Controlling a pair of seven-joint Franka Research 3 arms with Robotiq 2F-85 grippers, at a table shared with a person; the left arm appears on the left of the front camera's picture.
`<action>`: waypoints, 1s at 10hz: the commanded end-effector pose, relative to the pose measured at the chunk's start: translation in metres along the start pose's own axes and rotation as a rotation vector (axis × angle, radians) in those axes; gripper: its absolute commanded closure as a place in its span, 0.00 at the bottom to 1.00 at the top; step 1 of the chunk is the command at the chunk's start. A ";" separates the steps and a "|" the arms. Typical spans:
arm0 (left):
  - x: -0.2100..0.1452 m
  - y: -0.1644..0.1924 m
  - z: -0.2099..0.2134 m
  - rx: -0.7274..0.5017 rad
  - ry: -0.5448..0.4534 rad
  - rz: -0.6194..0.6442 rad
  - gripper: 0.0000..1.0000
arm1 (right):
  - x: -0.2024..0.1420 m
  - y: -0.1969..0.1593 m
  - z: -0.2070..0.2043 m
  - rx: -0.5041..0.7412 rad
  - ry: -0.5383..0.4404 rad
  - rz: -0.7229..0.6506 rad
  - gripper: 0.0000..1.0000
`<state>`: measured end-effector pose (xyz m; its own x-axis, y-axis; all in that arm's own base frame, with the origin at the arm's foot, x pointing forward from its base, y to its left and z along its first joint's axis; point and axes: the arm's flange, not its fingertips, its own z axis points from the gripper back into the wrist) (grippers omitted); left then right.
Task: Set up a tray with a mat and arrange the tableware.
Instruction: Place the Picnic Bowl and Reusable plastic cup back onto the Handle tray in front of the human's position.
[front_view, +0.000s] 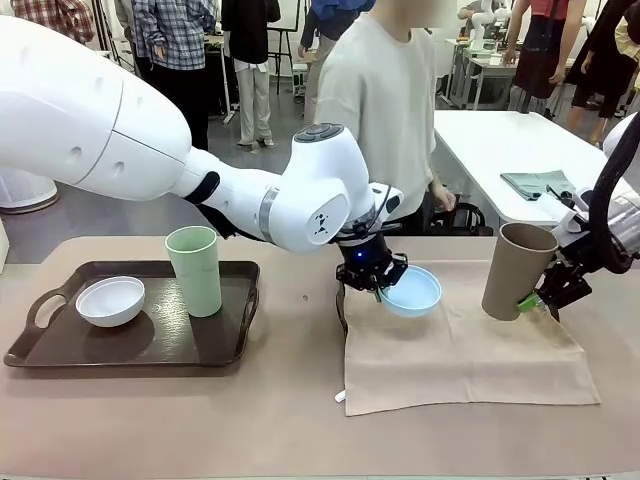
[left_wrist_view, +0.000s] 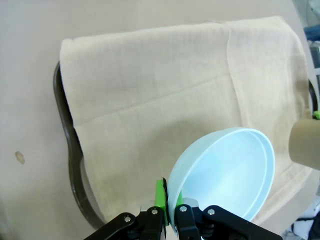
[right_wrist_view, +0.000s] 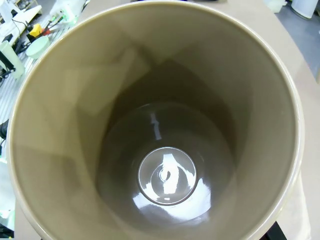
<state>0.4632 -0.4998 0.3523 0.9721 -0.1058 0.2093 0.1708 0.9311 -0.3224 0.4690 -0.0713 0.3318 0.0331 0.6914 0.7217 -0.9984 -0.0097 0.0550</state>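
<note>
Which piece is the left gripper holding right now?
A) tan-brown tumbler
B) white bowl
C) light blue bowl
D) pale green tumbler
C: the left gripper is shut on the rim of the light blue bowl, over the beige mat; the white bowl sits in the dark tray.

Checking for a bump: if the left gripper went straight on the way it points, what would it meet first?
Probably the mat, spread straight ahead of the left gripper. The blue bowl pinched by its rim sticks out ahead and may touch the mat first. Depth is unclear.
</note>
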 end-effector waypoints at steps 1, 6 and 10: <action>0.004 0.000 -0.011 0.021 -0.036 0.025 0.95 | -0.006 -0.005 -0.007 -0.026 -0.026 0.023 0.22; 0.013 0.002 -0.019 0.014 -0.037 0.035 0.95 | -0.016 -0.020 -0.019 -0.019 -0.042 0.016 0.22; 0.015 0.001 -0.025 0.018 -0.016 0.030 0.95 | -0.021 -0.025 -0.025 -0.014 -0.039 0.004 0.22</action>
<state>0.4792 -0.5050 0.3302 0.9732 -0.0859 0.2134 0.1528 0.9349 -0.3203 0.4858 -0.0684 0.3021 0.0423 0.6781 0.7337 -0.9973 -0.0158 0.0721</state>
